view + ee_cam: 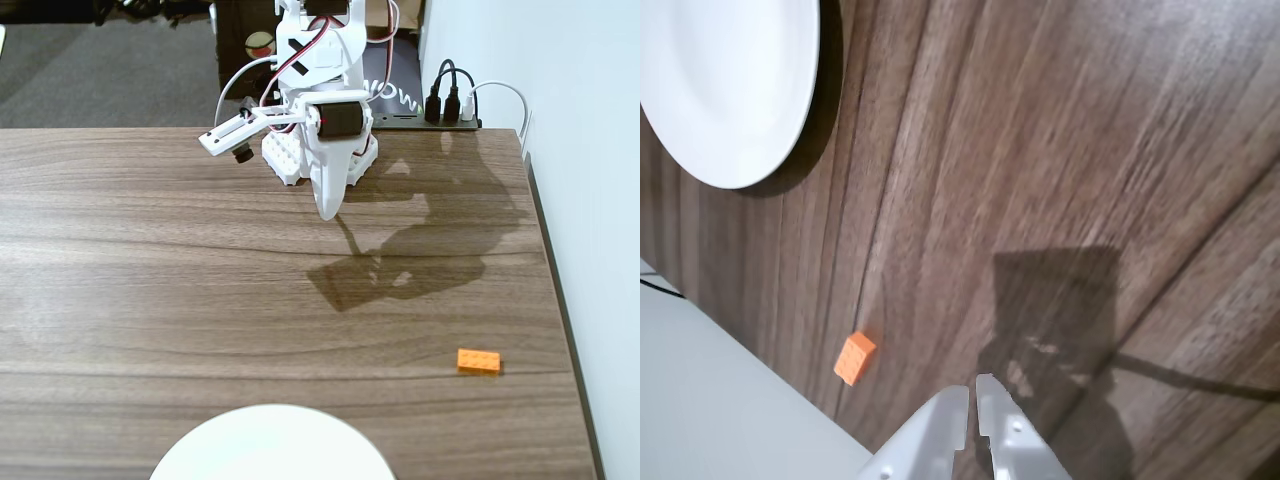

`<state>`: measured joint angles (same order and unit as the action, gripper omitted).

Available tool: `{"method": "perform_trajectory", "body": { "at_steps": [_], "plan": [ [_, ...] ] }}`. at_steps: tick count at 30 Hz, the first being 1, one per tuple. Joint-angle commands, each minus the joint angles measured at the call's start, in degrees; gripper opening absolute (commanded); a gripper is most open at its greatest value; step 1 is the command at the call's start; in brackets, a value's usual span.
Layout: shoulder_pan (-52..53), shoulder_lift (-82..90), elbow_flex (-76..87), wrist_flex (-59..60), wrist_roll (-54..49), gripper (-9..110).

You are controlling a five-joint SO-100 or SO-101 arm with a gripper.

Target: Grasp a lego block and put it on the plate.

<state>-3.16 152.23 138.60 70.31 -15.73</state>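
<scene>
The orange lego block lies flat on the wooden table near its right edge. It also shows in the wrist view, left of the gripper tips. The white plate sits at the front edge of the table, cut off by the frame; in the wrist view it fills the top left corner. My white gripper hangs high above the table near the arm's base, far from both. In the wrist view the gripper is shut and empty, its jaws nearly touching.
The arm's white base stands at the table's back edge. A power strip with black and white plugs lies behind it. A white wall runs along the table's right edge. The arm's shadow falls on the table.
</scene>
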Motion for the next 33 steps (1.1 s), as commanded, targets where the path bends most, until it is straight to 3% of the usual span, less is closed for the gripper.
{"method": "perform_trajectory", "body": {
  "at_steps": [1, 16, 33],
  "plan": [
    [-0.35, -1.23, -3.43, 0.53, -1.58, 1],
    [-2.11, -10.81, -10.63, 0.97, -15.47, 1],
    [-3.87, -19.25, -16.44, 1.58, -21.62, 1]
  ]
}}
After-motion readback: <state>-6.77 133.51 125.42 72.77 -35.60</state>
